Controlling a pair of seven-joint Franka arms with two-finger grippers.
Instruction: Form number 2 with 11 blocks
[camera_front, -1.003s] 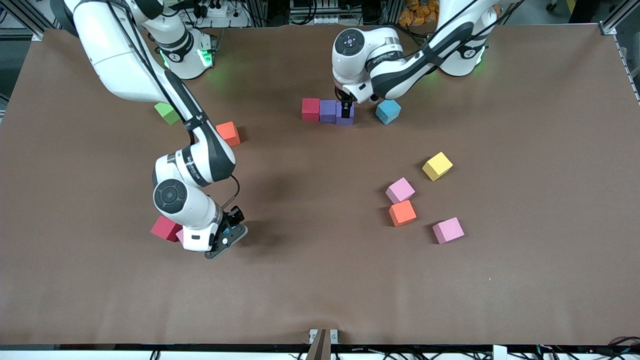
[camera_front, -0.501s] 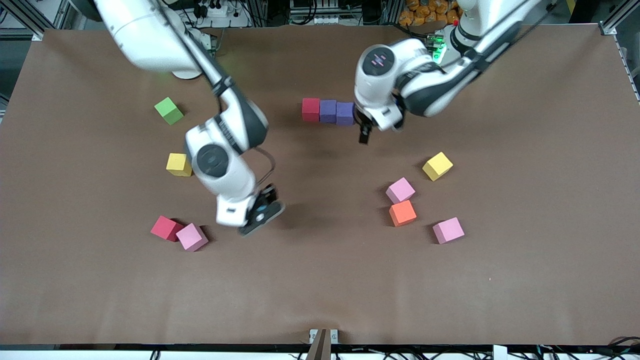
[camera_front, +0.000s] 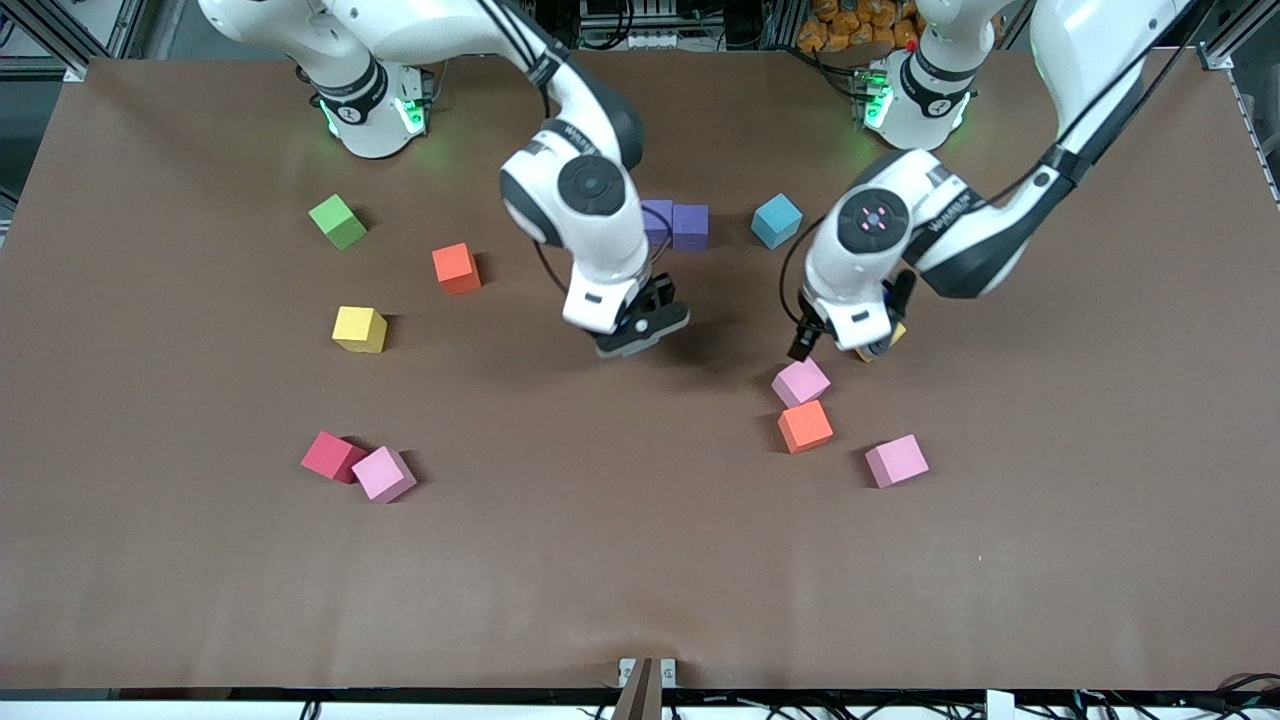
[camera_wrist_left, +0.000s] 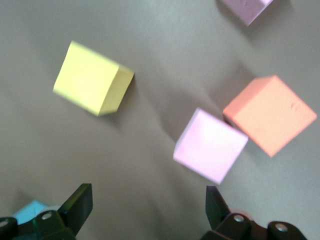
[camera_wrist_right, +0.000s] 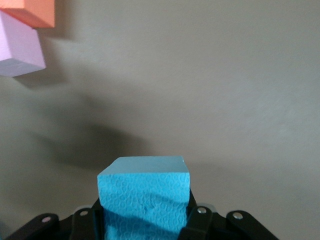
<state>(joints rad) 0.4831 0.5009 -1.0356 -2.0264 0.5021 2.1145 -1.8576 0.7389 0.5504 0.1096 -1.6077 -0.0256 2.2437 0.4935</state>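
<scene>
My right gripper (camera_front: 640, 325) is shut on a light blue block (camera_wrist_right: 145, 195) and hangs over bare table close to two purple blocks (camera_front: 690, 226) that sit side by side. My left gripper (camera_front: 838, 350) is open and empty over the table, between a pink block (camera_front: 800, 381) and a mostly hidden yellow block (camera_front: 888, 340). In the left wrist view the yellow block (camera_wrist_left: 92, 80), pink block (camera_wrist_left: 210, 145) and orange block (camera_wrist_left: 270, 120) lie ahead of the open gripper (camera_wrist_left: 147, 205). Another light blue block (camera_front: 777, 221) rests beside the purple pair.
An orange block (camera_front: 805, 426) and a pink block (camera_front: 896, 460) lie nearer the camera. Toward the right arm's end sit a green cube (camera_front: 337, 221), an orange-red block (camera_front: 456, 268), a yellow block (camera_front: 359, 329), a red block (camera_front: 331, 456) and a pink block (camera_front: 383, 474).
My right arm has swung from beside the red and pink pair to the table's middle, still gripping its block. My left arm has left the purple row and come over the pink and yellow blocks.
</scene>
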